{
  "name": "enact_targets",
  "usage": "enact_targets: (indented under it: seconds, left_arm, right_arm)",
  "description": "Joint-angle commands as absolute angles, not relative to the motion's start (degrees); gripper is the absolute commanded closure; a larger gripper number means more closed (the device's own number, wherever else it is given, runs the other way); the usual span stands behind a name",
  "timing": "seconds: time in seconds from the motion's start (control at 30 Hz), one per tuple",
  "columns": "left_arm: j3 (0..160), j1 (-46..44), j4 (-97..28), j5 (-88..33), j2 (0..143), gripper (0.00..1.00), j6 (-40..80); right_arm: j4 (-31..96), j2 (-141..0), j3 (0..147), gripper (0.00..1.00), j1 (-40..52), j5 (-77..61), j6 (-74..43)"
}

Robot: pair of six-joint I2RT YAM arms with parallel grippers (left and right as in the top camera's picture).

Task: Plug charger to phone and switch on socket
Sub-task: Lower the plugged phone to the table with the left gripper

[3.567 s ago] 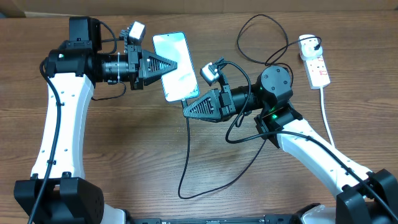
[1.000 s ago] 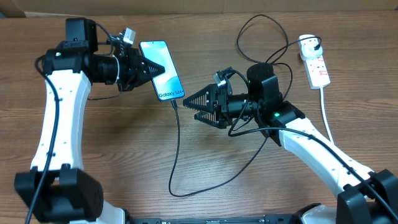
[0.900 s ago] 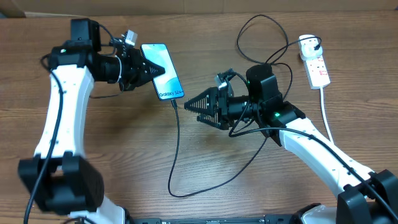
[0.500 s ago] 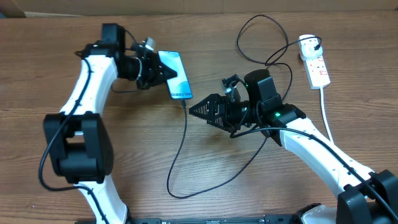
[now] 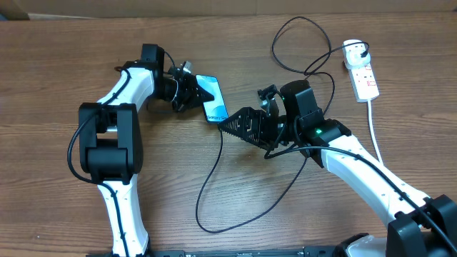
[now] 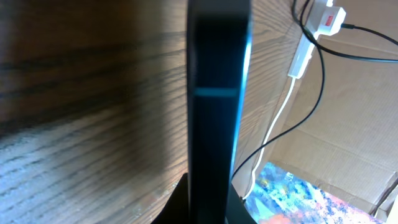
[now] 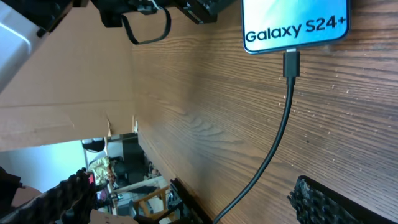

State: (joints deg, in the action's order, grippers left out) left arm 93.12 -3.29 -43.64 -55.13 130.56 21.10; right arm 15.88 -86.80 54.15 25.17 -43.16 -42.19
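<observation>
L gripper [image 5: 193,95] pinches slim black-rimmed blue-screen phone [image 5: 213,107] mid-table; thin black charger cable [image 7: 288,99] looks seated in it. R gripper [image 5: 224,127] spread, empty. Next I'd send it to white socket strip [image 5: 365,78] switch

Top right: phone [image 7: 295,18], screen reading "Galaxy S24+". Plugged into its lower edge: charger [image 7: 291,63], cable trailing down across table [image 7: 205,112]. At bottom corners, gripper [image 7: 191,183] spread wide.
</observation>
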Motion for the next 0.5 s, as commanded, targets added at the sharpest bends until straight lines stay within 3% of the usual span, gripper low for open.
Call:
enact_targets:
  seconds: [0.0,0.47]
  left_arm:
    - [93.84,-3.49,-43.70,-58.50,132.11,0.96,21.85]
    - [93.84,-4.21,-43.66,-54.74,133.08,0.94,21.82]
  right_arm:
    - [15.53,-85.93,54.76,0.00,24.99,-42.00,-41.67]
    - [15.55,-85.93,54.76,0.00,24.99,-40.51,-41.67]
